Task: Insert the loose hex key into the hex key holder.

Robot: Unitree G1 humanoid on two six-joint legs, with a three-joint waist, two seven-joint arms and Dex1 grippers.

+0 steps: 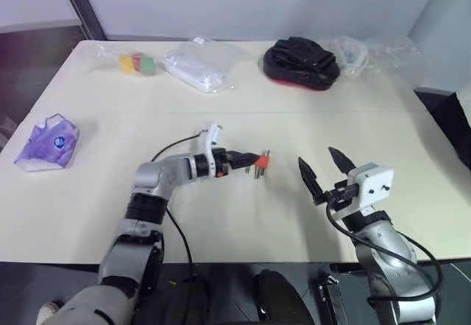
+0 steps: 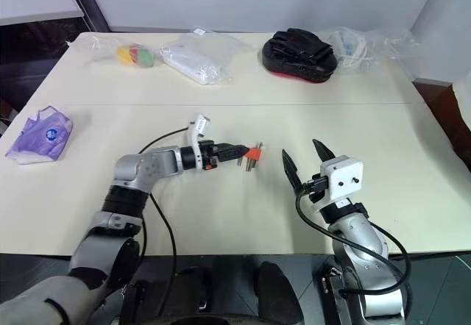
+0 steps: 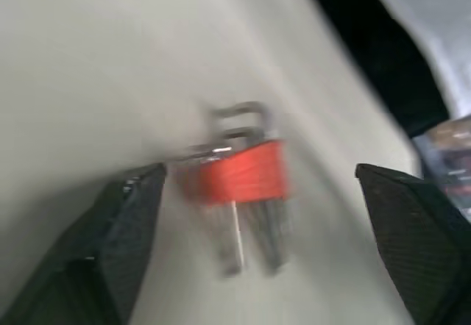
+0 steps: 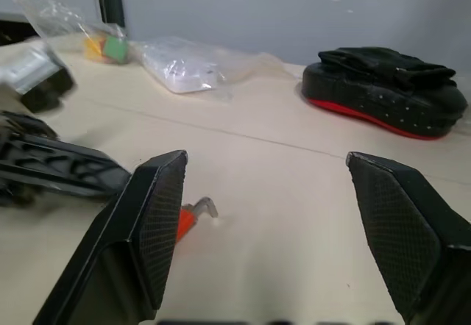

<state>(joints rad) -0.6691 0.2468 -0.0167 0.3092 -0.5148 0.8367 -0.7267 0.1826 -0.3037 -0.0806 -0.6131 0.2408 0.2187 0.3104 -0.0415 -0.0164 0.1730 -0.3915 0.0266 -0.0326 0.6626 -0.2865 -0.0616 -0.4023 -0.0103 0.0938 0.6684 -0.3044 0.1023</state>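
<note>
The small red-orange plastic hex key holder (image 3: 239, 172) is flanked by the spread left tool (image 1: 246, 159). The right tool (image 1: 324, 169) is spread, empty. If bumped, the holder could be knocked across the cream bench (image 1: 243, 222).

Black-and-red pouch (image 1: 302, 63), clear bags (image 1: 195, 66), perhaps a purple packet (image 1: 47, 143) on table (image 1: 412, 163).

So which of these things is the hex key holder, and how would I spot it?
Look at the middle of the cream table, just off the tips of the left gripper. The hex key holder is the little red-orange block lying there with thin metal keys sticking out, much smaller than the black-and-red pouch at the far edge.
</note>
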